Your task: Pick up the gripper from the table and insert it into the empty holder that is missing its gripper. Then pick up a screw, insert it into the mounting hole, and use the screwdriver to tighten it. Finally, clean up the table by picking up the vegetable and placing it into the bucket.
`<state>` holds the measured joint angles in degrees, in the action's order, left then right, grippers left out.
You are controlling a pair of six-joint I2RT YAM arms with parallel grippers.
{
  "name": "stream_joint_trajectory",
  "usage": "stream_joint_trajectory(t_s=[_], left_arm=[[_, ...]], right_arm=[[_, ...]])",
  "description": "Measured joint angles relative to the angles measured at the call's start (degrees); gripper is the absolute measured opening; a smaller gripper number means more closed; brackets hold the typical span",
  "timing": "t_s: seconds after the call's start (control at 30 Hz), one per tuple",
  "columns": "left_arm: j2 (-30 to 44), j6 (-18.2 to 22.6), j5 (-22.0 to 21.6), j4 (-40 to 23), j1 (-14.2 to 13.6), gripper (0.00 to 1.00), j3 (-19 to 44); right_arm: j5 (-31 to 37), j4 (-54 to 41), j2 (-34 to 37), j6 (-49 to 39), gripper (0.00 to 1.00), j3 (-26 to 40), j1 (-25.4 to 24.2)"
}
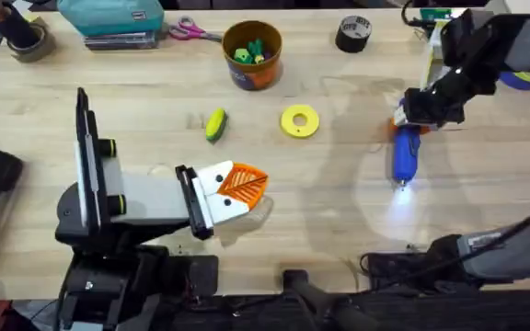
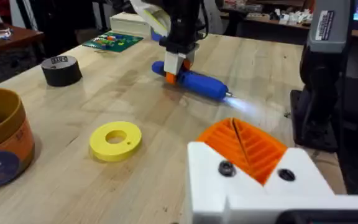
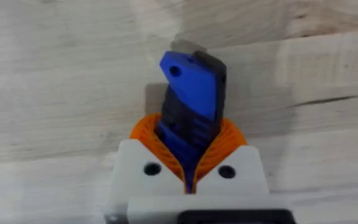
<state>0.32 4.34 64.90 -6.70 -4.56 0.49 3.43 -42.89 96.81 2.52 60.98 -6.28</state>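
Apparently, screwdriver [image 3: 191, 102] between right gripper [image 3: 188, 165] jaws, touching.

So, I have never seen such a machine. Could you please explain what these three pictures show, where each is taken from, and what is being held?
These are two robot arms at a wooden table. One picture looks down from above; the other two come from small cameras on each arm's wrist. The right end effector is closed on a blue screwdriver, whose tip shines a light on the wood. The left end effector, white with orange pads, rests low near the table and holds nothing. On the table lie a yellow ring, a small yellow-green toy vegetable, an orange bucket with toys inside, and a black tape roll.
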Motion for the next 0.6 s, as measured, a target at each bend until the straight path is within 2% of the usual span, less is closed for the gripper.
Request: stream_joint_trajectory(t_s=[0.13,0.3,0.6], left_arm=[[-0.02,0.02,0.02,0.0,0.0,0.006,0.0],[-0.02,0.02,0.0,0.0,0.0,0.006,0.0],[0.0,0.02,0.0,0.0,0.0,0.006,0.0]], right_arm=[[-1.02,-2.21,-3.09,0.0,0.023,2.48,0.14],[-5.18,-2.02,-9.33,0.0,0.023,9.2,0.56],[-10.32,-2.08,-15.54,0.0,0.023,21.45,4.58]])
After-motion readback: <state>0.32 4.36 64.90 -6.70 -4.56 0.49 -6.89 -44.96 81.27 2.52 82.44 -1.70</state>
